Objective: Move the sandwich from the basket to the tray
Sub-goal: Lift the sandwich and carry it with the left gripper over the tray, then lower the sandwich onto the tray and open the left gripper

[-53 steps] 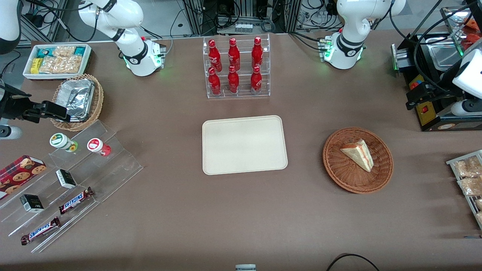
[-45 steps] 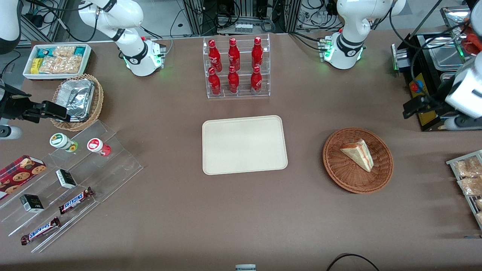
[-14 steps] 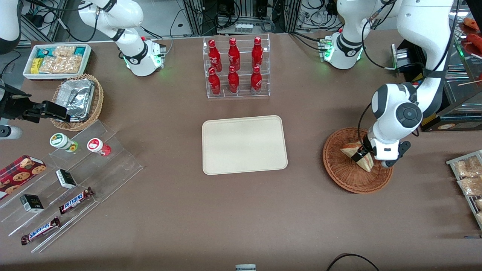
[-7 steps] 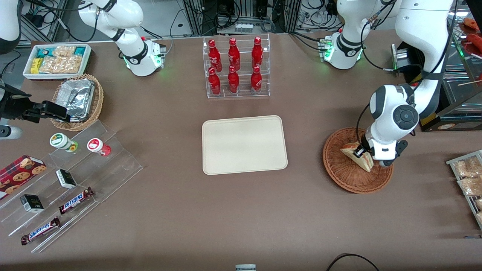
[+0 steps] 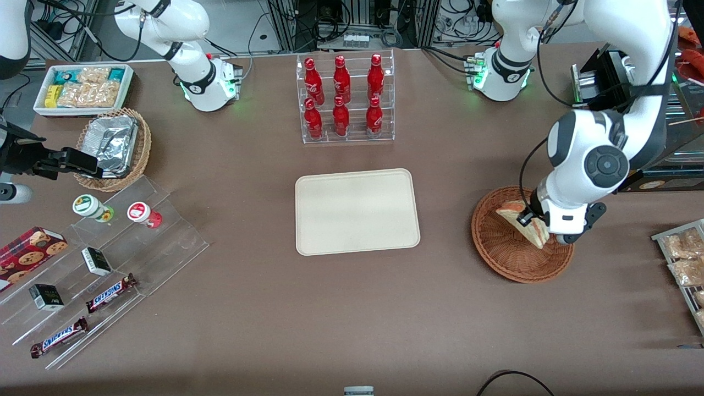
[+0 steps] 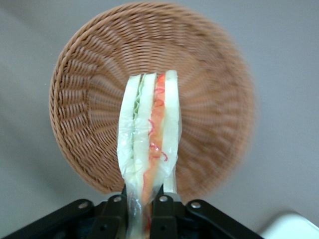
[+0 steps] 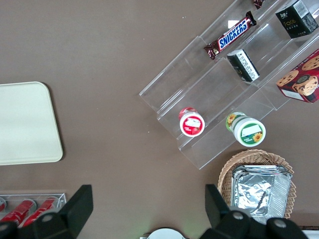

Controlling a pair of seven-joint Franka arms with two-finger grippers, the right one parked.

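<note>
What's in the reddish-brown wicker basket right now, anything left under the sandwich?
Nothing rests in the round reddish-brown wicker basket. The triangular sandwich wedge hangs above it, pinched in the left gripper; bare weave shows around it. The strip straight beneath the sandwich is covered.

Woven wicker basket (image 5: 509, 258); matt plastic tray (image 5: 357, 212)

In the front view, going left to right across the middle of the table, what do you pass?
Foil container basket → tray → basket → sandwich, lifted above the basket in the gripper.
</note>
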